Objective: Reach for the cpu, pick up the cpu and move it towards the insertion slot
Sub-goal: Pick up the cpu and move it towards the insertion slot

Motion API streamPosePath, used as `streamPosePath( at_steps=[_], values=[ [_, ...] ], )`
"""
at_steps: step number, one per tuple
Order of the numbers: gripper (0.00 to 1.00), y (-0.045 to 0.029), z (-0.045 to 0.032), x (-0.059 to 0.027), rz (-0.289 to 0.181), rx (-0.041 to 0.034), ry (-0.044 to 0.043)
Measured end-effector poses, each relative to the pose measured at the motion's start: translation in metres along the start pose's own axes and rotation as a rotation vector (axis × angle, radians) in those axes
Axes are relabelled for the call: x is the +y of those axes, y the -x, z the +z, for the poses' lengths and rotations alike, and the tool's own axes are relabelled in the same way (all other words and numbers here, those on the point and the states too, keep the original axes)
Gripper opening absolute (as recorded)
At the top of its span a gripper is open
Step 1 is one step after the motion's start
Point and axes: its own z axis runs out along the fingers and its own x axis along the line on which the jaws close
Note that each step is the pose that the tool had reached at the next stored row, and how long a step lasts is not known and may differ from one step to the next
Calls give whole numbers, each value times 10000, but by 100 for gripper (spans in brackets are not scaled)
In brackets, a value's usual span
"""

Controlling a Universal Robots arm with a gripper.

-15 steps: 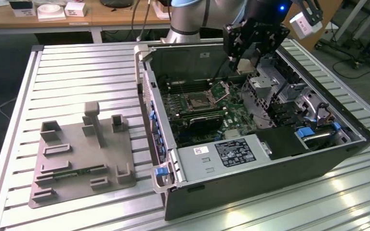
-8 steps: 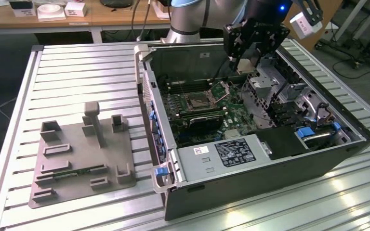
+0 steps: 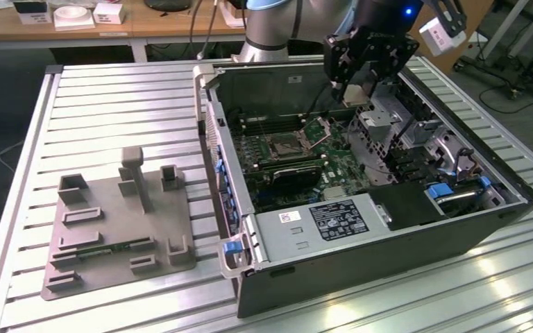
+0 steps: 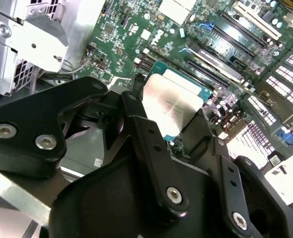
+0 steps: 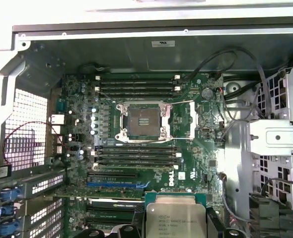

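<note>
Hand point(image 4: 174, 116): closed on the cpu point(image 4: 172, 101), chip gripped between its fingers.
Insertion slot point(image 5: 142, 122): frame open, well apart from the cpu.

I see the cpu point(image 5: 172, 218) held between the fingers point(image 5: 212, 218), the open insertion slot point(image 5: 142, 121) well beyond the fingertips.

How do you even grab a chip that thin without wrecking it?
By its edges. In the second wrist view the gripper has its fingers against opposite sides of the cpu, coming square to the flat metal top. The chip is thin and flat, so the rim seems the safest place to pinch.
</note>
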Motion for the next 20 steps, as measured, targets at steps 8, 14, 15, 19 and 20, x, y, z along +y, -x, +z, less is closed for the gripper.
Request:
streamPosePath(
  at_steps=[8, 14, 15, 19, 20],
  values=[
    [55, 104, 1, 3, 0, 0, 0],
    [55, 178, 3, 20, 0, 0, 0],
    [55, 191, 3, 26, -1, 0, 0],
    [55, 240, 5, 49, -1, 0, 1],
    [55, 250, 6, 55, 0, 0, 0]
  ],
)
